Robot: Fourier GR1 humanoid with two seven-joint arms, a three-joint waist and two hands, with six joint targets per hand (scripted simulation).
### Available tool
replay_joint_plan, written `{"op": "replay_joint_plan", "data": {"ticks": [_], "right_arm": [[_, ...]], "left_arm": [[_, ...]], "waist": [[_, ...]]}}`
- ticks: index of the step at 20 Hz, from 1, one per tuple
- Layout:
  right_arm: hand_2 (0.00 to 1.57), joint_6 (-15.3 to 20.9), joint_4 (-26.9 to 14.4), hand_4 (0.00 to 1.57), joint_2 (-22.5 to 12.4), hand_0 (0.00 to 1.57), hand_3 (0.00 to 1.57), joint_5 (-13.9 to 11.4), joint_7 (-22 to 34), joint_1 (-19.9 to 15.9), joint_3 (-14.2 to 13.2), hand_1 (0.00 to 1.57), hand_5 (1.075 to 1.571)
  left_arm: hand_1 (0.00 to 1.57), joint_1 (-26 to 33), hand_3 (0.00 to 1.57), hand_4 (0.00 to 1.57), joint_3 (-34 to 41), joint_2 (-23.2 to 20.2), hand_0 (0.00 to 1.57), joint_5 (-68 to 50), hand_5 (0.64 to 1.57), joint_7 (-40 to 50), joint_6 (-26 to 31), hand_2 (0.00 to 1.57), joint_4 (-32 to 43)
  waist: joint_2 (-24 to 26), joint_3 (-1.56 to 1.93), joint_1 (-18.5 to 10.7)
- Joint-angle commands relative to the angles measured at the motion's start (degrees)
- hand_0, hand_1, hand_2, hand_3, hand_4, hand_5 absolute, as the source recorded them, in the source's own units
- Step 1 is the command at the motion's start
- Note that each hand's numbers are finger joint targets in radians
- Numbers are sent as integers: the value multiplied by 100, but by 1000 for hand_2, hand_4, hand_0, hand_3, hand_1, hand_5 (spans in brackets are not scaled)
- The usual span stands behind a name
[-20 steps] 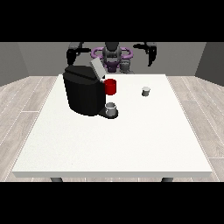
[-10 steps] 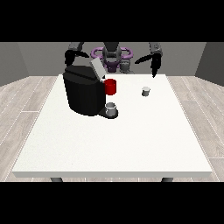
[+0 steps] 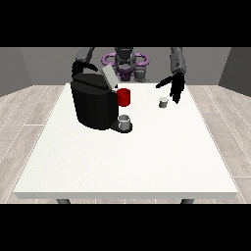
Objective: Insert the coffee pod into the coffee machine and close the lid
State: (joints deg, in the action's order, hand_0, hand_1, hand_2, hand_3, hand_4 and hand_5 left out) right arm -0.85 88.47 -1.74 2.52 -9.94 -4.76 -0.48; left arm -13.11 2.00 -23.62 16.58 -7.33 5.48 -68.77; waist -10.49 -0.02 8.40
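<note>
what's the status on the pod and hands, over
Hand at view's right open, just above pod. Pod on table, not gripped. Machine lid up.

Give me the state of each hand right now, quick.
Hand at the view's right: open, fingers hanging down, holding nothing, just beside the coffee pod.
Hand at the view's left: holding nothing.

Hand at the view's left (image 3: 78,67) partly hidden behind the coffee machine (image 3: 95,104).

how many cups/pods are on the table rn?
2: a small white pod beside the hand at the view's right, a grey cup under the coffee machine's spout.
</note>
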Motion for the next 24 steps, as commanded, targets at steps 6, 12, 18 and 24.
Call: {"op": "replay_joint_plan", "data": {"ticks": [6, 12, 18, 24], "right_arm": [[0, 94, 75, 514, 1, 0, 0, -69, 206, -251, 55, 0, 1571], [0, 212, -525, 519, -2, 0, 0, -170, -92, -444, -107, 0, 1571], [0, 136, -603, 258, -160, 0, 0, -184, -60, -533, -179, 0, 1571], [0, 455, -970, 375, 43, 0, 0, -171, -244, -857, -340, 0, 1571]], "left_arm": [[0, -661, 0, 0, 98, -371, 0, 665, 1571, -374, -79, 0, 1676], [0, -1474, 0, 0, 15, -457, 0, 906, 1571, -204, 315, 0, 2276], [0, -1504, 0, 0, -139, -262, 0, 1328, 1571, -339, 47, 0, 2798], [0, -1788, 0, 0, -55, -132, 0, 1330, 1571, -455, 38, 188, 2917]], "waist": [[-502, -3, 219], [-565, 0, 203], [-527, 0, 167], [-843, 0, 103]]}}
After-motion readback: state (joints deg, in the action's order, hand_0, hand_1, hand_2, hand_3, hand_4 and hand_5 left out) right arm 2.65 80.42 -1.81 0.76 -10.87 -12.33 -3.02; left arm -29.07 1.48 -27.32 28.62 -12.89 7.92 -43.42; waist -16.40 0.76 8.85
